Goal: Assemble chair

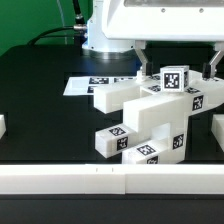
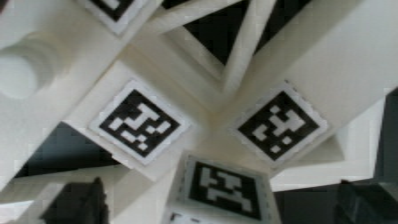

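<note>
gripper released, jaws spread wide, gripping nothing. chair directly beneath it, top tagged block between jaws, clear of both. marker board lower, toward exterior view's left of gripper.

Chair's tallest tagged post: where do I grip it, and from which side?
Probably its top end, from straight above: the post stands clear above the rest of the chair, flat sides exposed, and the open gripper hangs astride it.
</note>
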